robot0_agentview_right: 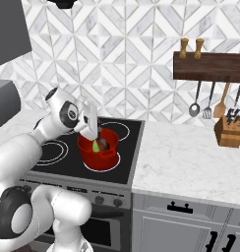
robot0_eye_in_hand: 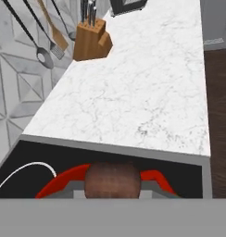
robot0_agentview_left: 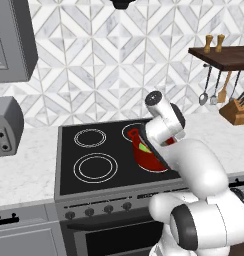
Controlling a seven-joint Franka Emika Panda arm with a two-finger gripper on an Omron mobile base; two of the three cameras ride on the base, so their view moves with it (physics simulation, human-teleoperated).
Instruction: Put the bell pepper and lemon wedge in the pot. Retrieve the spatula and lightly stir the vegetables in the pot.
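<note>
From the left base camera, we saw the pot (robot0_agentview_left: 146, 156) directly below our gripper (robot0_agentview_left: 163, 145). From the right, our closed jaws held a spatula (robot0_agentview_right: 91, 124), blade dipping among green pieces. In the hand camera, a brown handle end (robot0_eye_in_hand: 113, 179) sat between our fingers; stirring hard might shove the pot.

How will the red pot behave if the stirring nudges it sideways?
The pot would probably slide rather than tip: it looks wide and squat and sits flat on the smooth black cooktop. Its glossy walls look rigid, not fragile.
</note>
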